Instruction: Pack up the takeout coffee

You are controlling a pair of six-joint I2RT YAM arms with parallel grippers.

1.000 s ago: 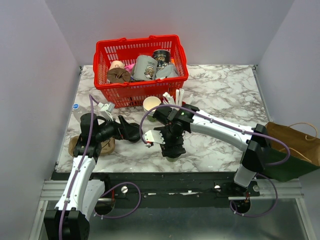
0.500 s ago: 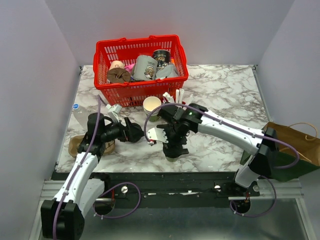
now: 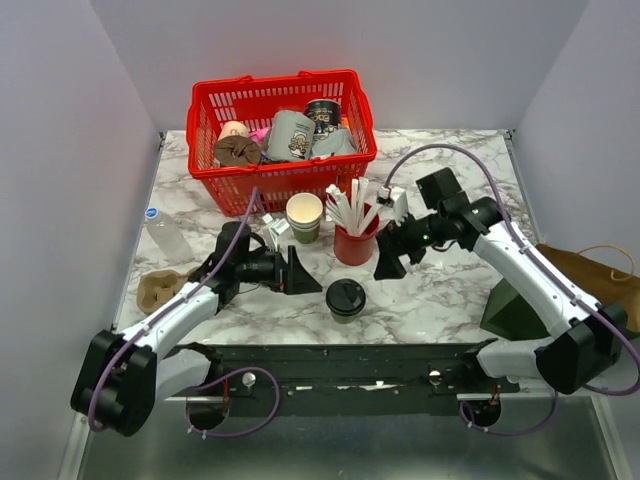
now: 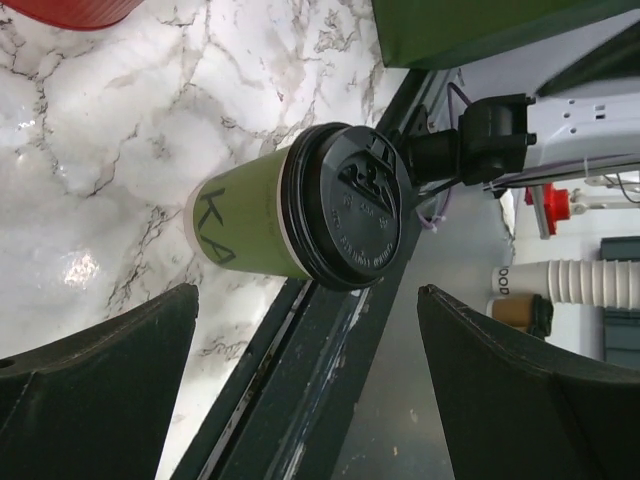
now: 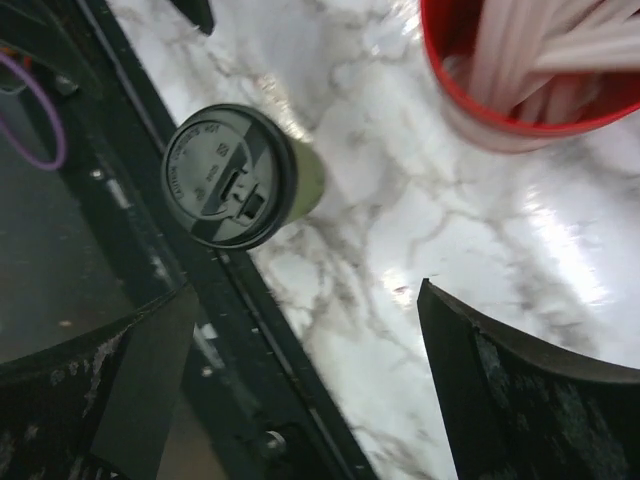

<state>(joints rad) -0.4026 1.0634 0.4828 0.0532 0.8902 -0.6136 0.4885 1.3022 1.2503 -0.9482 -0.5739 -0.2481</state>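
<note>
The takeout coffee is an olive-green cup with a black lid, upright near the table's front edge. It lies just beyond my left fingertips in the left wrist view and at the upper left of the right wrist view. My left gripper points at it from the left, open, its fingers short of the cup. My right gripper hovers to the cup's upper right, open and empty, with dark fingers over bare marble.
A red cup of white sticks and a lidless green cup stand behind the coffee. A red basket of items sits at the back. A water bottle lies left; a green bag with a brown inside sits right.
My right gripper has come away from the lidded cup and swung back to the right, uncovering the red cup. My left gripper has moved right, toward the coffee.
</note>
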